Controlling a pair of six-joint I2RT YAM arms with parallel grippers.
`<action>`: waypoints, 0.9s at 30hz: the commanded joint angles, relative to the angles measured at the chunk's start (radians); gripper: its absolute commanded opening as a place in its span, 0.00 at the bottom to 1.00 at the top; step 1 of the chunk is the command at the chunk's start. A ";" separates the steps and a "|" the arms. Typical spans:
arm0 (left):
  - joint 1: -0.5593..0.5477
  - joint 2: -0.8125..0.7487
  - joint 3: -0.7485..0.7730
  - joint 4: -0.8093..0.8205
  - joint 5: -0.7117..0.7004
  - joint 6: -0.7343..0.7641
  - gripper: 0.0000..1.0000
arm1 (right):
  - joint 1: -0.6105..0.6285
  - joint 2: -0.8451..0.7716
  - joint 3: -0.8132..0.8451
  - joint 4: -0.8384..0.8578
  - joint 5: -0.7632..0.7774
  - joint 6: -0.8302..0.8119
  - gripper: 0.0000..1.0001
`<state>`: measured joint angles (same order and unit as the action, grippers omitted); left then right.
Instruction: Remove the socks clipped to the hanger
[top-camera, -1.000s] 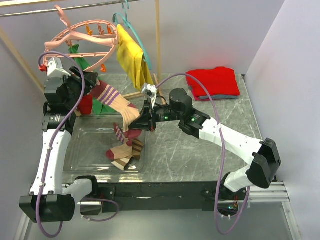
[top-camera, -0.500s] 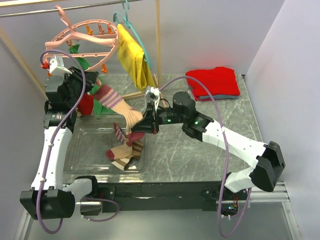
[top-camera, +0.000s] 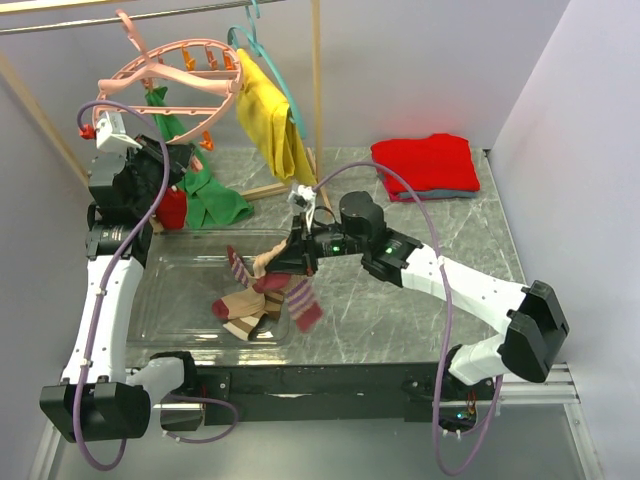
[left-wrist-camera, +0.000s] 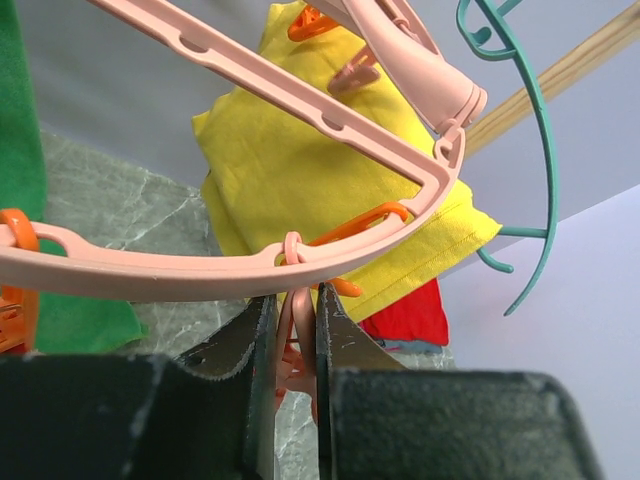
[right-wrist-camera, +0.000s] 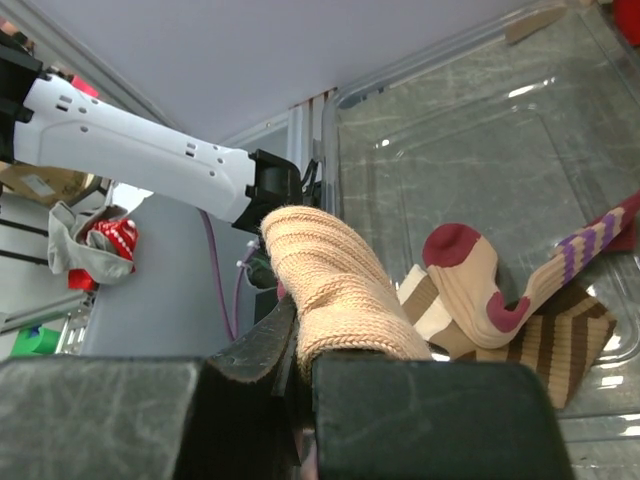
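One clear plastic tray (top-camera: 170, 290) fills the worktop's near-left corner; a round pink plastic ring hanger (left-wrist-camera: 180, 272) hangs over the far-left corner. Right gripper (top-camera: 290, 260), clamped on a beige ribbed sock with purple stripes (right-wrist-camera: 335, 290), holds it above the tray's right edge, where other striped socks (top-camera: 245, 315) lie; left gripper (left-wrist-camera: 293, 310) pinches a pink hanger clip (left-wrist-camera: 297, 335)

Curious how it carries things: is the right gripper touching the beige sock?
Touching. The right wrist view shows the right gripper clamped on the beige sock at its foot.
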<state>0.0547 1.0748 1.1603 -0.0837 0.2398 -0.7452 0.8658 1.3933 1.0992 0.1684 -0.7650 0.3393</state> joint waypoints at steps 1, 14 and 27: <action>-0.001 -0.018 0.027 0.032 0.059 -0.026 0.08 | 0.053 0.019 0.076 -0.029 0.036 -0.035 0.00; -0.001 0.005 0.128 0.140 0.222 -0.157 0.12 | 0.088 0.249 0.206 -0.095 0.081 0.017 0.46; -0.001 0.005 0.104 0.226 0.273 -0.209 0.13 | 0.087 0.253 0.258 -0.190 0.323 -0.101 1.00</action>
<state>0.0559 1.0927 1.2476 0.0185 0.4622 -0.9249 0.9493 1.6707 1.2774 -0.0158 -0.5598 0.3012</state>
